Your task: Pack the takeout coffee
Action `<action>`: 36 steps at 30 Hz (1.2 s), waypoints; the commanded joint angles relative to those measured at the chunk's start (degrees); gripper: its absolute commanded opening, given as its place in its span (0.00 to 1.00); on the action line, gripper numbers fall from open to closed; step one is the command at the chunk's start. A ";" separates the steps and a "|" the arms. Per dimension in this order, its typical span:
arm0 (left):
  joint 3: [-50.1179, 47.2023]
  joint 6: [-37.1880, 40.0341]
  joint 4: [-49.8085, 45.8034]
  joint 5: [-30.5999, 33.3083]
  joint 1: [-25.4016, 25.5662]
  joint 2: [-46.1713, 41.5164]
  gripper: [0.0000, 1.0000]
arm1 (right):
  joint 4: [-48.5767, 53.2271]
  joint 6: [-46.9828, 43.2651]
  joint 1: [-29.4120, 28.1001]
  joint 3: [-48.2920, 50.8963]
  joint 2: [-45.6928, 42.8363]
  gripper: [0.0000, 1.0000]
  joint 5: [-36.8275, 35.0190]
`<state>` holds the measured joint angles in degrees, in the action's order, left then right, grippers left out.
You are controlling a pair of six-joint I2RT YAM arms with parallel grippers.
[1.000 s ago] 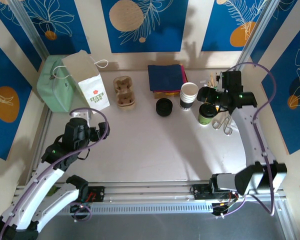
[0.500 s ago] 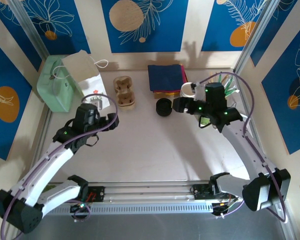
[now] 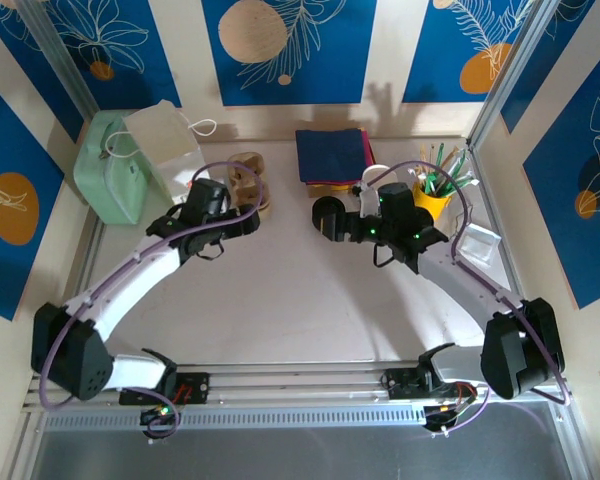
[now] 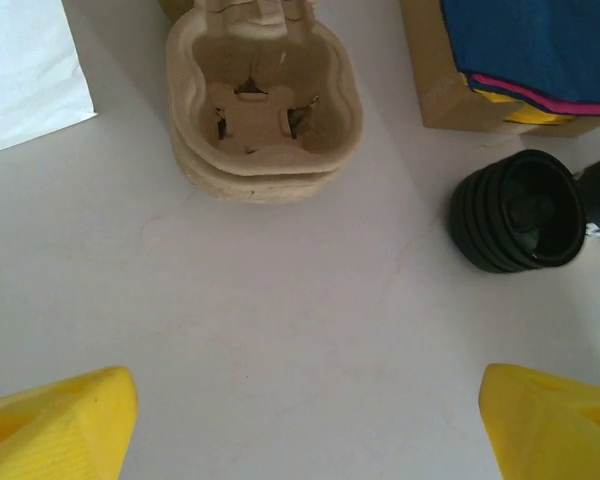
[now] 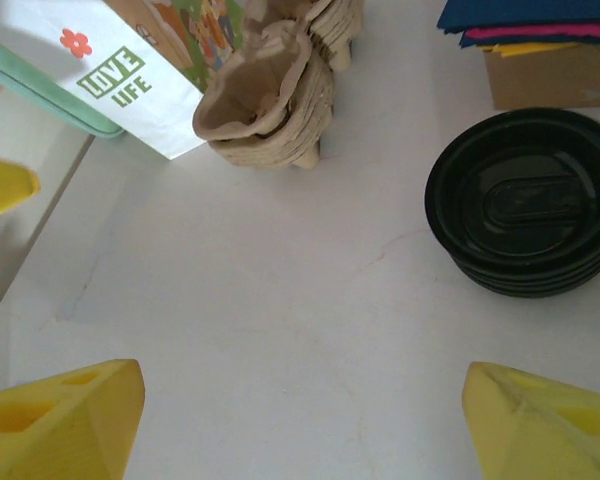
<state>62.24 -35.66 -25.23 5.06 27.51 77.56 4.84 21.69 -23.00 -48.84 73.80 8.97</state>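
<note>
the takeout coffee is hidden, its pose unclear.

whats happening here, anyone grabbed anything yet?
Nothing is grabbed. Both arms are stretched out over the table with their jaws open and empty. The left gripper points at the stack of cardboard cup carriers, a little short of it. The right gripper is held up above the table, close beside the stack of black lids, facing toward the carriers and the white paper bag.
</note>
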 commanded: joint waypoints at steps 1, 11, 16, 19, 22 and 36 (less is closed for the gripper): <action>3.36 -2.39 2.80 2.56 -0.26 4.90 0.88 | -5.82 0.86 -1.79 1.49 1.59 0.83 -1.68; 12.03 -6.33 2.31 9.41 -2.60 17.81 0.84 | -5.53 -2.40 -10.13 -1.22 7.69 0.83 -8.69; 15.99 -8.79 0.92 11.42 -3.89 22.47 0.79 | -5.54 -2.35 -11.10 -1.38 8.09 0.83 -10.33; 20.47 -8.97 -2.55 13.07 -4.37 25.86 0.74 | -5.85 -1.62 -11.01 -1.30 8.29 0.83 -10.43; 22.64 -9.33 -2.87 12.75 -4.65 28.05 0.69 | -5.84 -1.51 -11.09 -1.35 8.40 0.83 -10.26; 24.50 -9.86 -3.72 13.04 -5.83 32.22 0.59 | -5.79 -1.65 -11.10 -1.69 9.73 0.82 -12.39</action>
<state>86.11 -44.80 -28.14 17.26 22.90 109.21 -0.19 20.38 -33.87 -48.42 82.91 -2.63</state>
